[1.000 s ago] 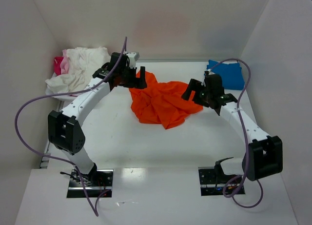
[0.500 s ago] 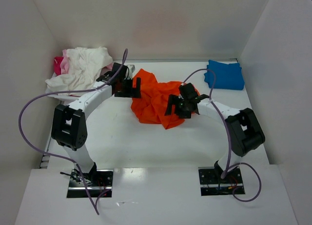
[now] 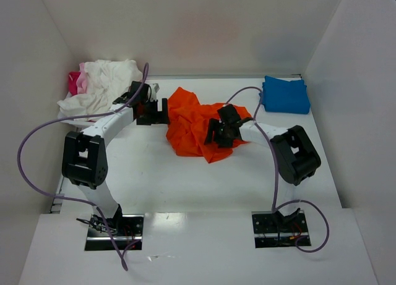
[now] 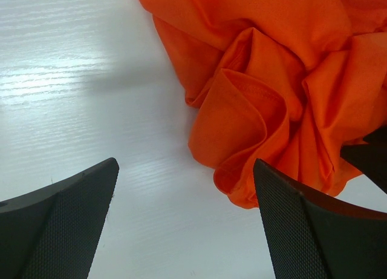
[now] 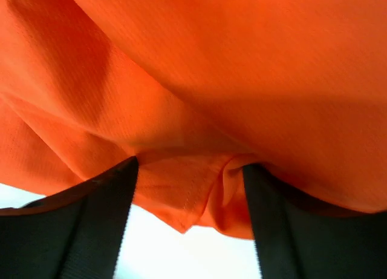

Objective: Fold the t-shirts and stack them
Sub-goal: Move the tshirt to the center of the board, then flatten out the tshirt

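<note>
- Your orange t-shirt (image 3: 198,127) is a crumpled heap in the middle of the table (image 3: 154,174), between the two arms, with no flat panel showing anywhere.
- The left gripper (image 4: 186,170) has its jaws spread wide, well above bare table just beside the shirt's left edge. Close here and I'd expect you to catch air.
- The right gripper (image 5: 190,182) is buried in cloth. Its jaws are parted, with a hemmed fold hanging between the fingers, and nothing looks clamped.
- The danger on that side is layers. You can't tell from the wrist view how many thicknesses lie between the pads, so a pinch may take a wad and the shirt would lift as a lump.
- If the two grips land on unmatched points, pulling apart will likely twist the shirt instead of spreading it.
- Watch the neighbours: the folded blue t-shirt (image 3: 285,94) sits at the far right corner, and the white and pink t-shirts (image 3: 102,84) are heaped far left, close to the left arm. A wide swing could drag either one.
</note>
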